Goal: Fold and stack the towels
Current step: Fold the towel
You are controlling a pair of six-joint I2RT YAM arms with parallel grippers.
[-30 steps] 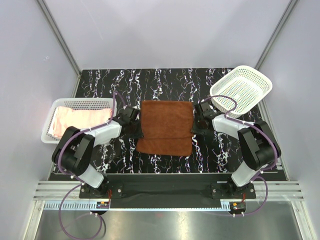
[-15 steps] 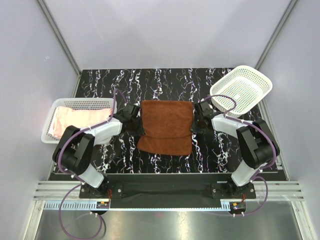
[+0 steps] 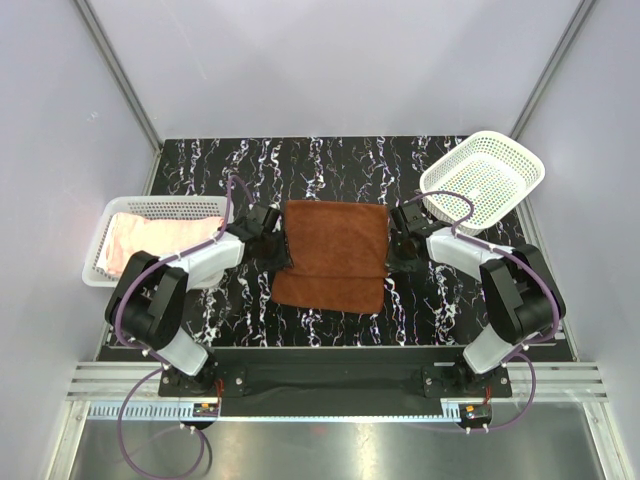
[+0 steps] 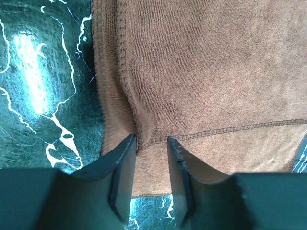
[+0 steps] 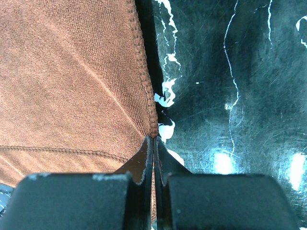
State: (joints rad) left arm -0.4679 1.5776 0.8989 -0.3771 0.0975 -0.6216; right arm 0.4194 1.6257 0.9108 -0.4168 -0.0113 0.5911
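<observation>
Lying mid-table on the black marbled table (image 3: 330, 165), the rust-brown towel (image 3: 333, 252) has an upper layer folded over a lower one that juts out at its near edge. The right gripper (image 5: 153, 141) is pinched tight on the towel's right hem. The left gripper (image 4: 151, 143) sits at the left edge, fingers apart over the seam. The pale pink towel (image 3: 160, 240) is in the left basket (image 3: 165, 206); another white basket (image 3: 485, 175) stands at the far right.
</observation>
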